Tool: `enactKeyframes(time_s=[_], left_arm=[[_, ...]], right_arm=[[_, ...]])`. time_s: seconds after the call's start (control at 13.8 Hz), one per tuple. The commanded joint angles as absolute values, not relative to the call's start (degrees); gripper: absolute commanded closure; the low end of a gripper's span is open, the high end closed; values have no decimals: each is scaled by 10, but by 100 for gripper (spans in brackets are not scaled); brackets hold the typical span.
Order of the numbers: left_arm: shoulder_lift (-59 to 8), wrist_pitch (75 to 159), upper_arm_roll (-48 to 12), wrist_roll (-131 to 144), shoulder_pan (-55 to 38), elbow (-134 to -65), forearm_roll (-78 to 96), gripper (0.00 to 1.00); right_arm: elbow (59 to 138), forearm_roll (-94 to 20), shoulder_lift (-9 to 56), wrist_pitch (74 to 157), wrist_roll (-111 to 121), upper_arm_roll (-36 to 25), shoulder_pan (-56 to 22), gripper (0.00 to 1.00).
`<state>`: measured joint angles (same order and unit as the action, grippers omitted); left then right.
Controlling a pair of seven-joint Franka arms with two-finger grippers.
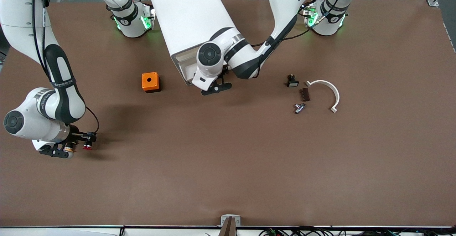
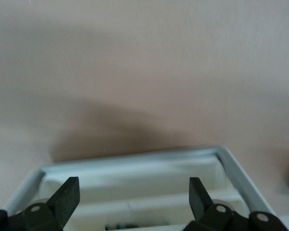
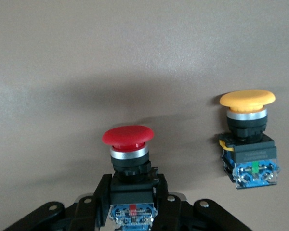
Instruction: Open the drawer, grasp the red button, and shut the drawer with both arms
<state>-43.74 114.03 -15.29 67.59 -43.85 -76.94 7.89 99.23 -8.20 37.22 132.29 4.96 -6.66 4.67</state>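
On the brown table [image 1: 228,164], the right gripper [image 3: 134,202] clasped the red-capped button [image 3: 128,144]; the left gripper [image 2: 135,202] gaped over the half-hidden white drawer [image 2: 135,166].

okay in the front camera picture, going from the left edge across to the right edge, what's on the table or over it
right gripper holding the red button → orange box → left gripper at the white cabinet → black switch → small metal part → brown block → white curved piece
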Motion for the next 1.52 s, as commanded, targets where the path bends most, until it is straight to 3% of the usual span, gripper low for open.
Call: enactKeyframes(time_s=[0.0, 0.36, 0.44, 0.51, 0.58, 1.02, 1.45], left_arm=[[-428, 1143, -170, 686, -437, -787, 101, 0], [-432, 1140, -167, 694, -427, -785, 159, 0], [-430, 1138, -162, 696, -420, -785, 158, 0], [-430, 1138, -152, 696, -409, -783, 157, 0], [-430, 1139, -140, 688, -394, -782, 156, 0], [-380, 1139, -126, 637, -258, -773, 132, 0], [-339, 1111, -125, 497, -156, -776, 66, 0]], right_arm=[[976, -95, 382, 1325, 62, -59, 55, 99], [973, -97, 393, 1340, 61, -59, 55, 99], [973, -99, 393, 1339, 60, -59, 55, 89], [973, -99, 393, 1339, 60, -59, 55, 49], [974, -105, 394, 1339, 55, -59, 54, 0], [968, -106, 387, 1325, 59, -58, 52, 0], [946, -99, 323, 1210, 54, -60, 35, 0]])
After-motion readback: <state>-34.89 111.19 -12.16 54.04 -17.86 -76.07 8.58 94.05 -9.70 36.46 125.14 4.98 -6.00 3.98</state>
